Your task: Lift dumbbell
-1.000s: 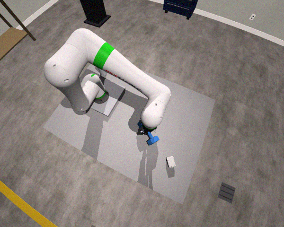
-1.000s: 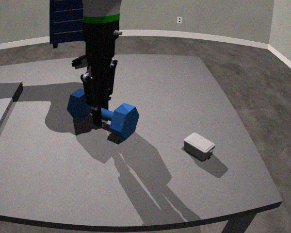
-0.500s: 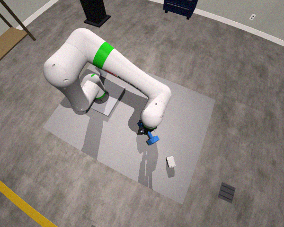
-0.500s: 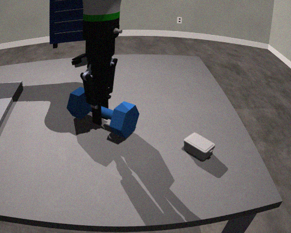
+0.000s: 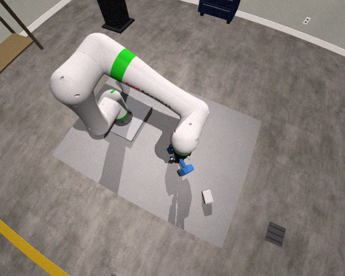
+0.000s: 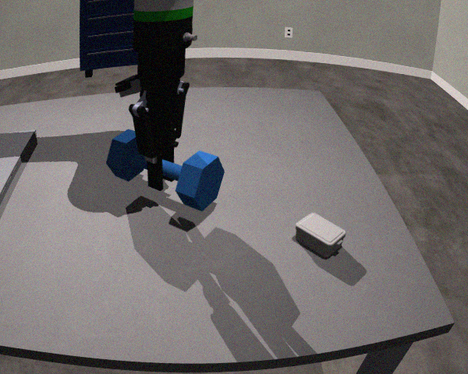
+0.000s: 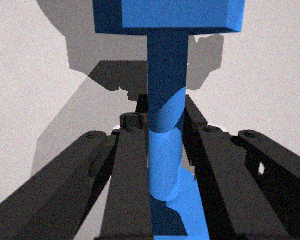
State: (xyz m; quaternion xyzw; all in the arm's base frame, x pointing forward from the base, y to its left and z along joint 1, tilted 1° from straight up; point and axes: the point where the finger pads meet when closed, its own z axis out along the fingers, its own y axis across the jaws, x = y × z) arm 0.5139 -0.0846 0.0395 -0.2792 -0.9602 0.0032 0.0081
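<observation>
The blue dumbbell (image 6: 172, 170) with hexagonal heads hangs roughly level a little above the grey table, its shadow lying apart from it. My gripper (image 6: 157, 177) comes straight down and is shut on the dumbbell's bar between the two heads. In the wrist view the black fingers press on both sides of the blue bar (image 7: 165, 150), with one head at the top of the view. In the overhead view the gripper (image 5: 175, 159) is mostly hidden under the wrist, and one dumbbell head (image 5: 185, 169) sticks out beside it.
A small white box (image 6: 320, 234) lies on the table to the right of the dumbbell; it also shows in the overhead view (image 5: 207, 196). The robot's base plate (image 6: 0, 173) is at the left. The table's front edge (image 6: 226, 364) is near.
</observation>
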